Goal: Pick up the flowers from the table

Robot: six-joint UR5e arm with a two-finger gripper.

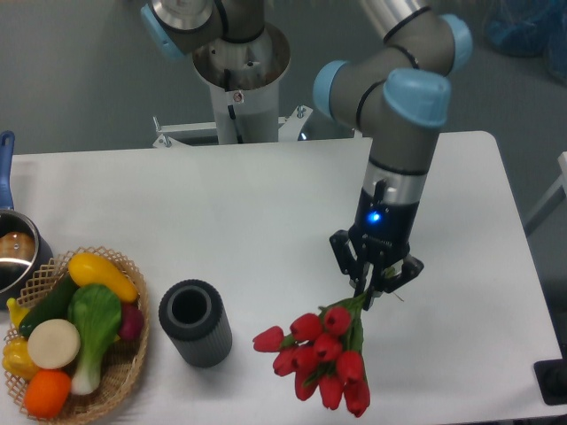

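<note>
Nearest the camera, the flowers [321,359] are seen over the front of the white counter [221,204], right of centre: red buds bunched and pointing toward the front edge, one bud sticking out to the left, with green stems and leaves running up to the tool [374,282]. The stems are gripped at their upper end by the tool, whose two fingers are closed tightly around them; the bunch hangs tilted below it, and whether the lowest buds touch the counter cannot be told. To the left of the flowers, a dark ribbed cylinder [195,322] with an open top stands upright on the counter, apart from the buds. Further left, at the front left corner, a wicker basket [134,356] is filled with toy vegetables [71,329] in yellow, green, white and orange. Behind the basket, at the left edge, part of a metal pot [16,257] with a blue handle is seen, cut off by the frame. Above the tool, a blue light is lit on the wrist, and the grey arm [399,106] with light blue joint caps rises over the right half of the counter. At the back, beyond the far edge, the arm's round base [239,84] is mounted on a white pedestal, with grey floor behind it.
</note>
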